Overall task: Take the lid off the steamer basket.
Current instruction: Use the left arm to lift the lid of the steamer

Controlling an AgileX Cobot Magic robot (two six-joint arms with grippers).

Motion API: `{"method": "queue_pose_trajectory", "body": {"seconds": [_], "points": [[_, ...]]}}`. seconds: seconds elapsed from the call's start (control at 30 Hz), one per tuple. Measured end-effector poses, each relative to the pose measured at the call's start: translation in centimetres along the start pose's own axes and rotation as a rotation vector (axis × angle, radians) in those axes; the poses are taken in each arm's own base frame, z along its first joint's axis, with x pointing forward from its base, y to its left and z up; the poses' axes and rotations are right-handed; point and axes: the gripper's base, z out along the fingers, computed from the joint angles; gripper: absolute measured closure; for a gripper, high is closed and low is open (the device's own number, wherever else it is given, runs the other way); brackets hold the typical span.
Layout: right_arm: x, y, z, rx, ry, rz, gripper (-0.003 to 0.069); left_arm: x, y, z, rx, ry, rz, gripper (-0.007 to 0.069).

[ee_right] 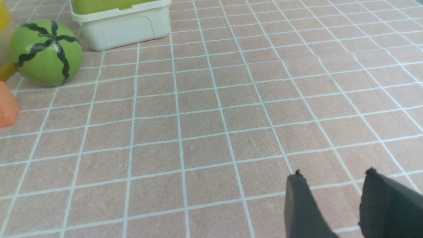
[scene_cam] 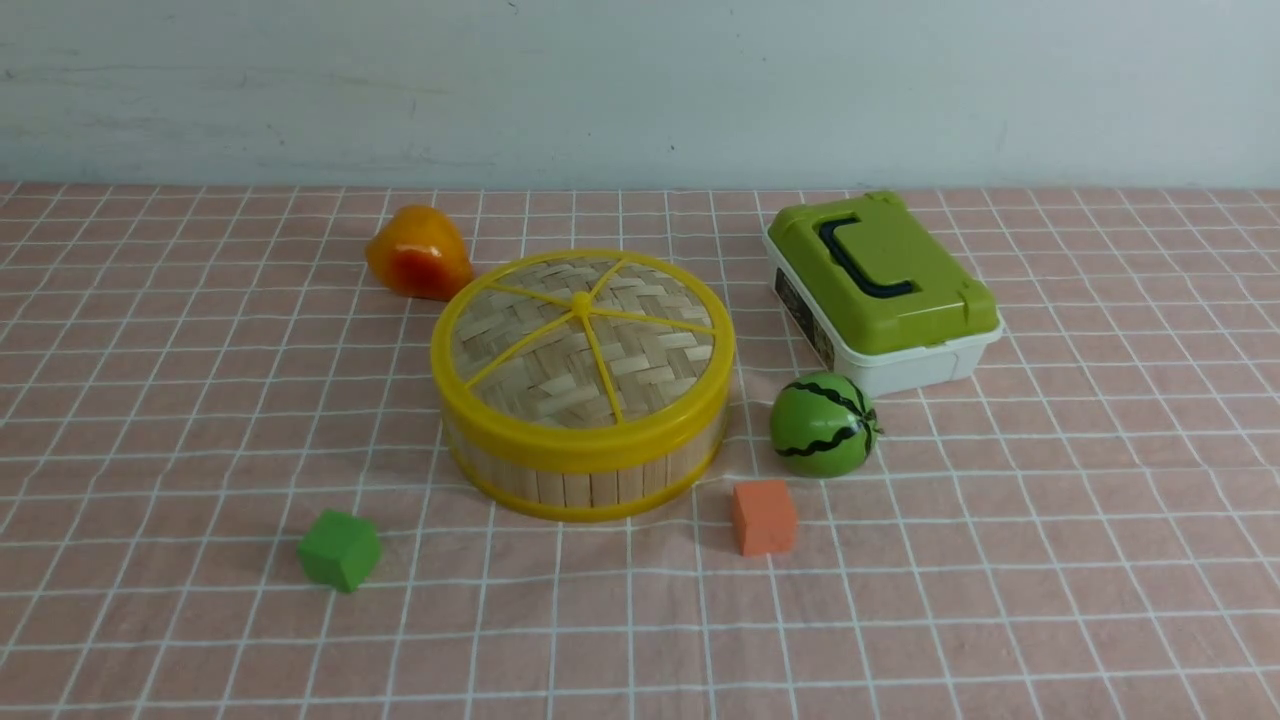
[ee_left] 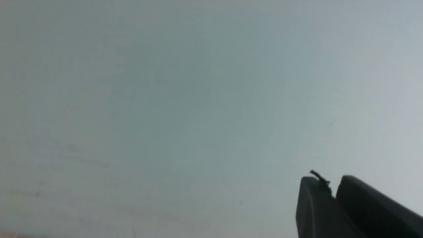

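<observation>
One woven-bamboo round lid (scene_cam: 560, 372) seated on slatted steamer basket (scene_cam: 590, 486); left tool (ee_left: 332, 190) clenched, right tool (ee_right: 334, 175) released.

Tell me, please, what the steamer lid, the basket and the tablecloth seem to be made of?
The lid: woven bamboo strips, matte and pale, to judge by the weave; its rim and spokes look like glossy yellow plastic. The basket: upright bamboo slats, matte, with a shiny yellow band, probably plastic. The tablecloth: soft matte fabric, since it wrinkles.
</observation>
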Motion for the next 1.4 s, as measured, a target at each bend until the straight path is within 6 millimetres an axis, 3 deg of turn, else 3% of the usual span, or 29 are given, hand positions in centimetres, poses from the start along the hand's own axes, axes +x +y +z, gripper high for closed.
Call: {"method": "queue_pose_trajectory", "body": {"seconds": [0.1,0.17,0.23,0.33,0.53,0.73,0.87,1.03,1.07,1.23,1.4], "points": [[0.0,0.0,0.0,0.000,0.000,0.000,0.0418,2.1,0.6,2.8,-0.065,0.227,-0.019,0.0560],[0.0,0.0,0.0,0.000,0.000,0.000,0.0418,4.7,1.3,5.4,-0.151,0.511,-0.038,0.0623],[0.0,0.0,0.0,0.000,0.000,0.000,0.0418,5.3,1.4,6.1,-0.173,0.585,-0.050,0.0637],[0.0,0.0,0.0,0.000,0.000,0.000,0.0418,7.0,1.5,9.1,-0.230,0.843,-0.108,0.0637],[0.0,0.0,0.0,0.000,0.000,0.000,0.0418,8.8,0.2,14.1,-0.137,1.121,-0.196,0.0637],[0.0,0.0,0.0,0.000,0.000,0.000,0.0418,10.0,-2.2,18.9,0.011,1.250,-0.203,0.0637],[0.0,0.0,0.0,0.000,0.000,0.000,0.0418,11.3,-6.6,23.8,0.132,1.296,-0.059,0.0637],[0.0,0.0,0.0,0.000,0.000,0.000,0.0418,14.1,-9.7,27.3,0.152,1.322,0.087,0.0628],[0.0,0.0,0.0,0.000,0.000,0.000,0.0418,15.1,-10.7,28.4,0.157,1.325,0.133,0.0603],[0.0,0.0,0.0,0.000,0.000,0.000,0.0418,17.7,-12.9,30.4,0.180,1.321,0.231,0.0487],[0.0,0.0,0.0,0.000,0.000,0.000,0.0418,21.6,-14.7,32.2,0.185,1.308,0.295,0.0249]]}}
